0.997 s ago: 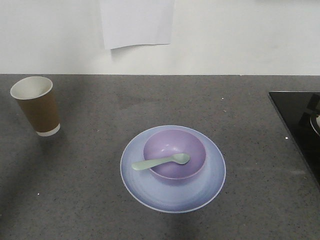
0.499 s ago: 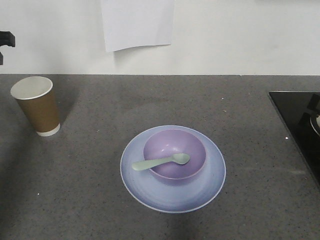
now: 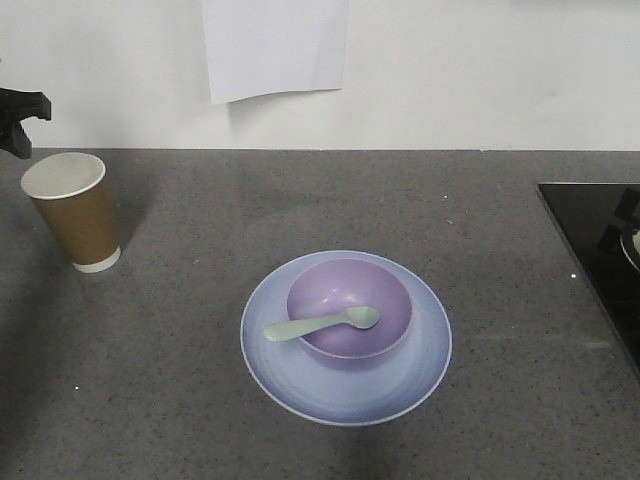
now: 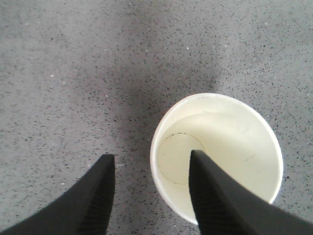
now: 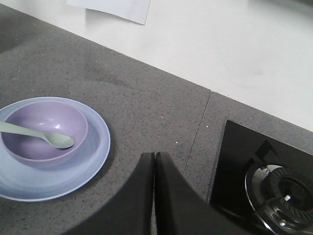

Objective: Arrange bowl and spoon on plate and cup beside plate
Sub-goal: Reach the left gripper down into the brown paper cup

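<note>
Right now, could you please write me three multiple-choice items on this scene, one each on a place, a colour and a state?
1. Where does the spoon rest?
A. across the bowl
B. inside the cup
C. on the stove

2. What colour is the bowl?
A. green
B. lavender
C. red

3. How are the left gripper fingers?
A. closed flat together
B. open, one finger over the cup mouth
C. clamped on the plate

Answers: 1 A, its head lies in the bowl on the plate. 2 B, the front view shows purple. 3 B, the left wrist view shows a wide gap.
</note>
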Motion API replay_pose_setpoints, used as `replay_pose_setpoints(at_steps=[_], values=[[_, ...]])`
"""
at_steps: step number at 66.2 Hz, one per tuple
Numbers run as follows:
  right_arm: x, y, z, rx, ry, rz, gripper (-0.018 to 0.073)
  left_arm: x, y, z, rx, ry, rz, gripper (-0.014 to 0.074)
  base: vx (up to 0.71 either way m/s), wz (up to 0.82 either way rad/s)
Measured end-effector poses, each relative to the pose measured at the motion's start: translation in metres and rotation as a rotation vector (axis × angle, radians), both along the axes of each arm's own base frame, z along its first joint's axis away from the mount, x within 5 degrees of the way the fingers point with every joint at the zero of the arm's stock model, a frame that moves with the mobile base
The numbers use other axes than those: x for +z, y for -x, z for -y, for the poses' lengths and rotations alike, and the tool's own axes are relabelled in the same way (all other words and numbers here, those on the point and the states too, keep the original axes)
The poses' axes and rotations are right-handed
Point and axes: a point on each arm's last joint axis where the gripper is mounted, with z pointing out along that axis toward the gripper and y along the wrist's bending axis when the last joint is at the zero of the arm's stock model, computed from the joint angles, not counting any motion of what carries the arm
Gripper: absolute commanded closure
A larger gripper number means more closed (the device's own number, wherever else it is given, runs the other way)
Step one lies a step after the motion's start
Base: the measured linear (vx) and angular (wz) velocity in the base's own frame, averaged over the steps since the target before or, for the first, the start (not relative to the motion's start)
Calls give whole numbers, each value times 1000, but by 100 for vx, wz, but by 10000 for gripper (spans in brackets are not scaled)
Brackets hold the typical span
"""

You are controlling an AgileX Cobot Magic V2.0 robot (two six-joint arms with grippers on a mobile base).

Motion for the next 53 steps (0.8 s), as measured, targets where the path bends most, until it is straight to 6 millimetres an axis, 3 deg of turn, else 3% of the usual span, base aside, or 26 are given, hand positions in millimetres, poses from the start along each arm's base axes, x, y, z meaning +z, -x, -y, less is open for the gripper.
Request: replay_pose_setpoints(at_steps=[20,32,39,53], values=[[0,0,0,1,0,0,565,-38,-21,-1,-2,13,-89,247,0,0],[0,0,0,1,0,0,565,-50,-27,-2,-1,16,-119,272,0,0],[0,0,0,1,0,0,565,-55,-29,-2,-2,18,-132,352,0,0],[0,0,0,1,0,0,565,-56,-28,-2,-33,3,-143,606,0,0]])
